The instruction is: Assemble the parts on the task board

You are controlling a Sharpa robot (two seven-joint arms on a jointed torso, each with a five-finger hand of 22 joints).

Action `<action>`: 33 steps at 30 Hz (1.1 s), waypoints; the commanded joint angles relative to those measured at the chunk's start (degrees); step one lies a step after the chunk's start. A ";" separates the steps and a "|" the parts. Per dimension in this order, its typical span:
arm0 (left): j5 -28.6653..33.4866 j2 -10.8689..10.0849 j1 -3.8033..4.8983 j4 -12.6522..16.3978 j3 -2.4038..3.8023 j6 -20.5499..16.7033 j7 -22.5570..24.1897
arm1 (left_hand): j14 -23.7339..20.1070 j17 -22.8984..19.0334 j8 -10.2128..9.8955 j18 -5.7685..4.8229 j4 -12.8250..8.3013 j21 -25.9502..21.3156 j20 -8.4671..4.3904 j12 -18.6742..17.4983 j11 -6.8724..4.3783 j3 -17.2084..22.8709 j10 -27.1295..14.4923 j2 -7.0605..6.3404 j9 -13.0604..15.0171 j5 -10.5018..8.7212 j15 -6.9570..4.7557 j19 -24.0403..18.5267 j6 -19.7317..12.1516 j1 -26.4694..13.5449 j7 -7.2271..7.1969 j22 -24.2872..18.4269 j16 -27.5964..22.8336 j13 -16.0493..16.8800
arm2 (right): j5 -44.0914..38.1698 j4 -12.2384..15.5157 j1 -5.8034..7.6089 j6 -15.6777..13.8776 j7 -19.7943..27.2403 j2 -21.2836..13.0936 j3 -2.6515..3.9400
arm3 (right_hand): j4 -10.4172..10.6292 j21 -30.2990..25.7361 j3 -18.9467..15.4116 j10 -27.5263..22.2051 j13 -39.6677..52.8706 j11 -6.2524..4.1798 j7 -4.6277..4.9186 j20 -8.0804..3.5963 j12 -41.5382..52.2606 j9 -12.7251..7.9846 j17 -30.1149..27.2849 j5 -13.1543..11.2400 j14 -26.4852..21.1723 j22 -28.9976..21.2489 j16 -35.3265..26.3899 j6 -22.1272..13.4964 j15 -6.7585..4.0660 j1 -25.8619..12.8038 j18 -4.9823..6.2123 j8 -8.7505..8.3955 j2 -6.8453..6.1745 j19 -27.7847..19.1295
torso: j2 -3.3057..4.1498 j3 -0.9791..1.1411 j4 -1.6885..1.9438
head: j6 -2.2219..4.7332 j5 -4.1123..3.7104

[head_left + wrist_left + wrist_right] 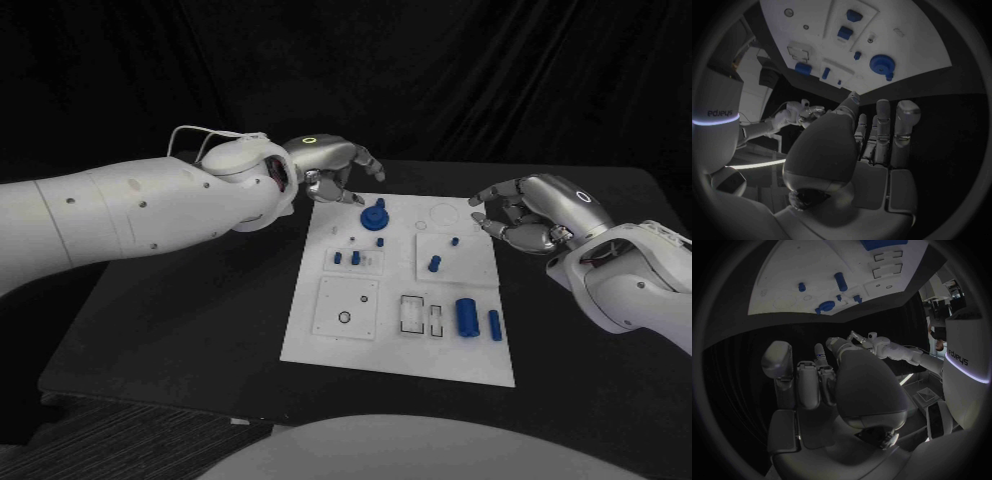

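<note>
Small blue parts [467, 316] are dotting a white task board [332, 335] that is lying on a black table [173, 320], while two silver hands [329, 165] are gleaming on white arms [130, 210].

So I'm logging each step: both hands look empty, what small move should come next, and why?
Probably lower the left hand onto the round blue part at the task board's far edge. That hand hovers just beside it with nothing in its fingers, while the right hand hangs off the board's other side, also holding nothing.
</note>
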 commanded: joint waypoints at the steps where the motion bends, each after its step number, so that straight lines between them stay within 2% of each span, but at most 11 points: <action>1: -12.41 2.30 -1.67 -2.40 -0.07 1.79 9.25 | 3.83 1.45 -0.52 -0.79 -1.48 2.60 -0.61 -1.07 -1.18 1.10 1.76 -0.41 -3.41 0.48 -0.84 3.19 2.68 1.27 -0.85 6.26 2.17 -4.22 | 0.12 -0.03 -0.45 0.01 0.55 0.15 0.02 | -0.04 -0.02 0.28 -0.08 8.06 0.40 0.09 0.08 -0.47 -0.06 4.93 -0.23 3.29 6.45 -0.28 0.32 0.21 -0.09 0.41 0.29 0.01 0.35 | 0.12 0.09 0.00 | -0.01 -0.22; 3: -13.74 3.86 -2.61 -3.78 -0.06 1.64 10.13 | 5.55 2.32 -0.79 -1.12 -2.06 3.98 -0.87 -1.50 -1.50 1.58 3.16 -0.76 -5.35 0.52 -1.02 4.64 3.39 1.23 -1.12 6.93 3.47 -6.61 | 0.16 -0.02 -0.61 0.30 0.58 0.14 0.02 | -0.06 -0.17 0.29 -0.20 7.90 0.40 0.09 0.08 -0.62 -0.07 4.87 -0.24 3.28 6.42 -0.35 0.32 0.21 -0.08 0.43 0.29 0.00 0.32 | 0.09 0.11 0.03 | -0.01 -0.32; 5: -14.59 5.22 -3.39 -4.96 -0.06 1.48 10.78 | 5.24 0.79 -0.76 -1.38 -2.36 5.26 -0.99 -1.69 -1.25 1.85 3.84 -0.88 -6.36 0.53 -1.00 5.68 3.89 1.09 -0.84 7.40 2.97 -7.88 | 0.19 -0.02 -0.71 0.51 0.58 0.13 0.02 | -0.06 -0.17 0.29 -0.20 7.90 0.40 0.09 0.08 -0.62 -0.07 4.87 -0.24 3.28 6.42 -0.35 0.32 0.21 -0.08 0.43 0.29 0.00 0.32 | 0.10 0.11 0.10 | -0.01 -0.48; 11: -15.65 8.16 -4.99 -7.59 -0.05 0.45 11.65 | 5.75 -0.29 -0.59 -1.63 -2.88 6.52 -1.18 -1.31 -1.01 2.36 6.21 -1.09 -8.09 0.66 -0.95 6.77 5.07 0.69 -0.53 7.81 3.68 -9.71 | 0.22 -0.10 -0.88 1.08 0.53 0.25 0.02 | -0.11 -0.42 0.31 -0.38 7.63 0.39 0.09 0.07 -0.87 -0.09 4.71 -0.33 3.23 6.37 -0.51 0.31 0.20 -0.06 0.47 0.27 -0.05 0.27 | 0.50 -0.31 0.00 | -0.01 -0.37; 12: -15.76 8.74 -5.29 -8.15 -0.05 0.18 11.71 | 5.76 -0.62 -0.38 -1.64 -2.90 6.55 -1.22 -0.97 -0.91 2.51 7.25 -1.12 -8.58 0.65 -0.90 6.86 5.88 0.35 -0.12 7.82 3.92 -10.12 | 0.22 -0.14 -0.93 1.22 0.50 0.33 0.02 | -0.14 -0.51 0.34 -0.37 7.62 0.40 0.08 0.07 -0.89 -0.10 4.65 -0.36 3.22 6.35 -0.56 0.33 0.20 -0.03 0.49 0.28 -0.05 0.25 | 0.57 -0.38 -0.05 | -0.01 -0.28; 15: -15.88 9.69 -5.73 -9.12 -0.05 -0.14 11.58 | 6.58 -0.17 0.64 -1.84 -2.40 7.60 -1.26 0.62 -1.25 2.81 10.59 -1.15 -9.17 0.49 -0.99 7.55 8.90 -0.71 1.90 8.10 5.29 -10.11 | 0.23 -0.24 -1.00 1.46 0.47 0.49 0.01 | -0.14 -0.36 0.34 0.02 8.07 0.40 0.08 0.07 -0.49 -0.10 4.73 -0.36 3.24 6.39 -0.48 0.35 0.21 -0.02 0.46 0.28 -0.05 0.29 | 0.65 -0.49 -0.16 | -0.01 0.01; 18: -15.95 10.49 -6.10 -9.97 -0.05 -0.42 11.01 | 6.92 -0.03 0.82 -1.93 -2.01 8.14 -1.29 1.59 -1.12 3.17 12.61 -1.34 -9.66 0.80 -0.98 7.88 10.06 -1.29 1.91 8.23 6.12 -9.86 | 0.23 -0.36 -1.13 1.62 0.47 0.66 0.01 | -0.14 -0.36 0.34 0.02 8.07 0.40 0.08 0.07 -0.49 -0.10 4.73 -0.36 3.24 6.39 -0.48 0.35 0.21 -0.02 0.46 0.28 -0.05 0.29 | 0.72 -0.53 -0.20 | -0.01 0.16; 22: -16.00 11.30 -6.58 -10.86 -0.05 -1.08 10.00 | 7.04 -0.07 0.64 -2.03 -1.67 8.76 -1.32 2.49 -0.17 3.40 13.91 -1.82 -10.12 1.33 -0.56 8.19 10.41 -1.94 1.94 8.38 6.74 -9.39 | 0.27 -0.53 -1.42 1.84 0.49 0.79 0.01 | -0.18 -0.42 0.37 0.09 8.11 0.40 0.06 0.07 -0.45 -0.09 4.72 -0.33 3.24 6.38 -0.50 0.39 0.21 0.01 0.47 0.30 -0.04 0.28 | 0.65 -0.47 -0.14 | -0.01 0.08; 25: -16.01 11.65 -6.81 -11.20 -0.05 -1.05 9.14 | 7.43 0.24 0.64 -2.13 -1.67 9.38 -1.35 3.20 -0.14 3.74 14.76 -1.98 -10.31 1.68 -0.43 8.52 10.75 -2.00 2.04 8.52 7.33 -9.01 | 0.31 -0.62 -1.61 2.04 0.45 0.81 0.01 | -0.26 -0.46 0.42 0.06 8.04 0.40 0.06 0.07 -0.51 -0.10 4.66 -0.19 3.22 6.38 -0.56 0.43 0.20 0.08 0.47 0.31 -0.05 0.29 | 0.61 -0.39 -0.07 | -0.01 -0.07; 33: -16.03 12.15 -7.28 -11.96 -0.04 -0.34 7.07 | 7.97 0.60 0.74 -2.29 -1.68 10.41 -1.40 4.19 0.21 4.32 15.73 -2.29 -10.47 2.47 -0.27 9.06 11.34 -2.15 2.55 8.76 8.15 -8.30 | 0.36 -0.96 -1.97 2.39 0.33 0.92 0.01 | -0.43 -0.68 0.58 0.02 7.87 0.43 0.08 0.07 -0.66 -0.14 4.54 0.57 3.20 6.36 -0.68 0.49 0.22 0.18 0.49 0.30 -0.10 0.27 | 0.55 -0.37 -0.03 | -0.01 -0.19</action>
